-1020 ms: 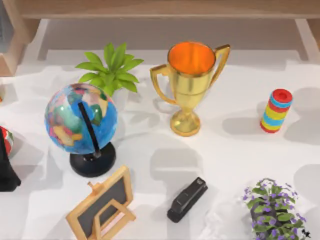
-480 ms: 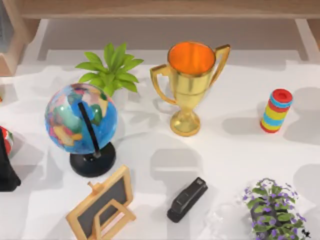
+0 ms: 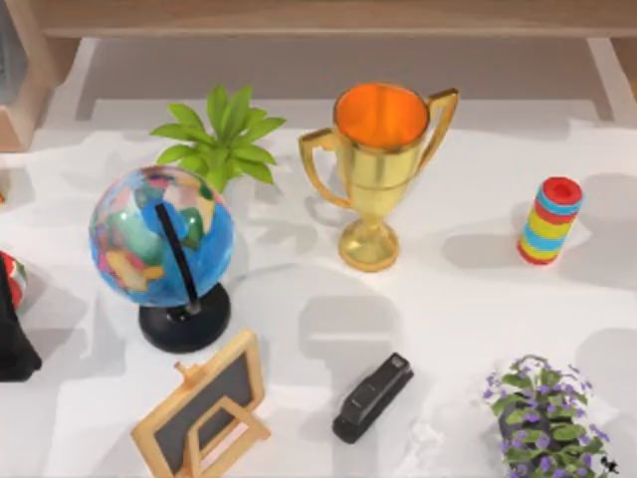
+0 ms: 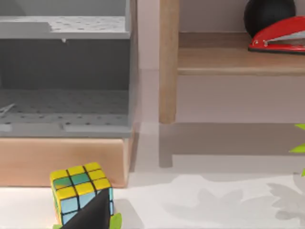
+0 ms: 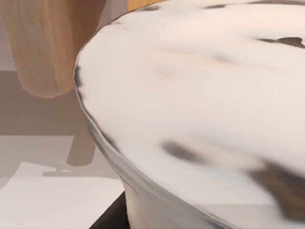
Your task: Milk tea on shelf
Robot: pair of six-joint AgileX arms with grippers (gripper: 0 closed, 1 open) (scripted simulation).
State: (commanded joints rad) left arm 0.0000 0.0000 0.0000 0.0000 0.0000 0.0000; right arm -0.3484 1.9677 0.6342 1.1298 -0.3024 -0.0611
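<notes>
Whitish and dark-speckled, the milk tea point(image 5: 200, 105) looms right up against the right wrist camera, a wooden upright of the shelf point(image 3: 318, 17) behind it; whether the right hand grips it I cannot tell. On the white desk point(image 3: 448, 299) from above: one gold trophy point(image 3: 378, 169), one globe point(image 3: 161, 249), one green plant point(image 3: 224, 134), one striped cylinder point(image 3: 549, 221), one black stapler point(image 3: 373, 396), one small chalkboard point(image 3: 204, 408), and one purple-flowered plant point(image 3: 545, 418) cut off at the edge. The left wrist view catches one puzzle cube point(image 4: 81, 191), a grey perforated rack point(image 4: 64, 71), and a red stapler point(image 4: 279, 37) on the shelf, partly cropped.
</notes>
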